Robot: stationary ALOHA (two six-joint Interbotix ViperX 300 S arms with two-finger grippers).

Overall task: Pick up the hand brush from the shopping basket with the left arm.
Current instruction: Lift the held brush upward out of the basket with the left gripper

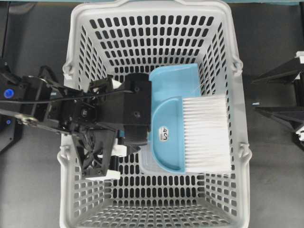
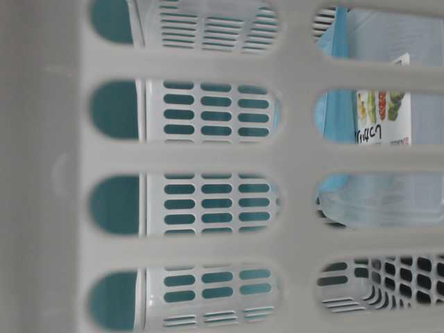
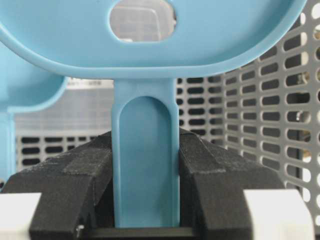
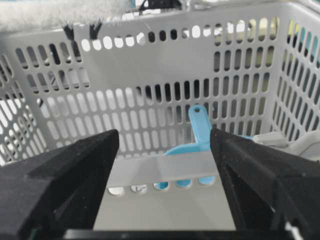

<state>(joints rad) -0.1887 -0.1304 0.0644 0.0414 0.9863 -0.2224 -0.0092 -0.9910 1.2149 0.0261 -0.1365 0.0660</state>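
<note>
Black fingers [image 3: 97,185] of the left arm clamp the hand brush [image 1: 192,134] handle | brush above the dustpan [image 1: 173,78] inside the shopping basket [image 1: 78,28] | step: grasp made, lift judged next, straight up clear of the walls | right gripper [image 4: 165,165] open, outside | dark table [image 1: 273,180].

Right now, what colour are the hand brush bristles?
White. The hand brush has dense white bristles on a blue head, clearest in the overhead exterior view.
</note>
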